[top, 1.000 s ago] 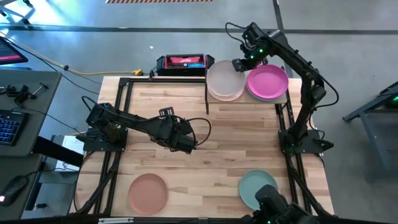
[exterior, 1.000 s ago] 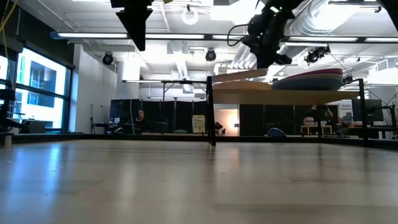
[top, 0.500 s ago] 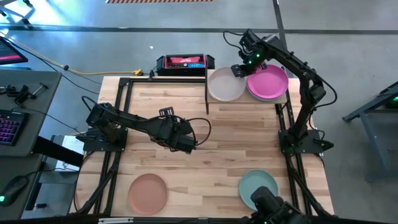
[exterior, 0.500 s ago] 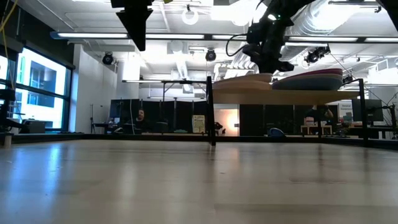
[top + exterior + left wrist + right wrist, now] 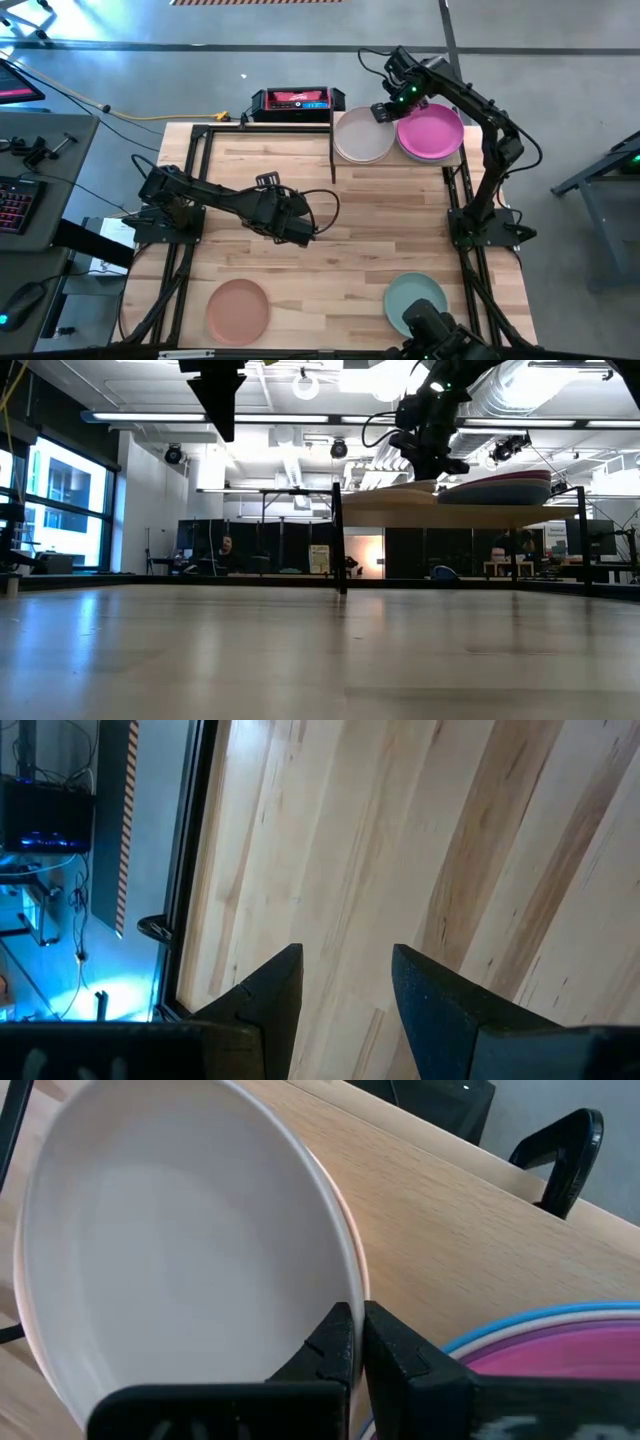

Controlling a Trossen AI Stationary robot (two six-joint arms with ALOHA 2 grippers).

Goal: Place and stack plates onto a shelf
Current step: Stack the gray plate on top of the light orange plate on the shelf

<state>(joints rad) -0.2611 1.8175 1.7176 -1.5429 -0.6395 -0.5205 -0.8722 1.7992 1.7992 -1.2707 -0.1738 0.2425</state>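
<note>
Fingers (image 5: 340,1342) of right gripper (image 5: 384,110) pinched on cream plate's (image 5: 362,137) rim over the shelf (image 5: 470,1250) — setting-down step; next, let go — left gripper (image 5: 345,982) idle, fingers apart, well short of shelf.

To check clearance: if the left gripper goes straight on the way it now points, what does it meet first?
Probably the bare table. The left gripper is open, holds nothing and points down at the wood, with nothing between them.

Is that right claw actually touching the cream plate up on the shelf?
Touching. In the right wrist view the right gripper has its dark fingers pinched shut on the rim of the cream plate, with no gap showing.
</note>
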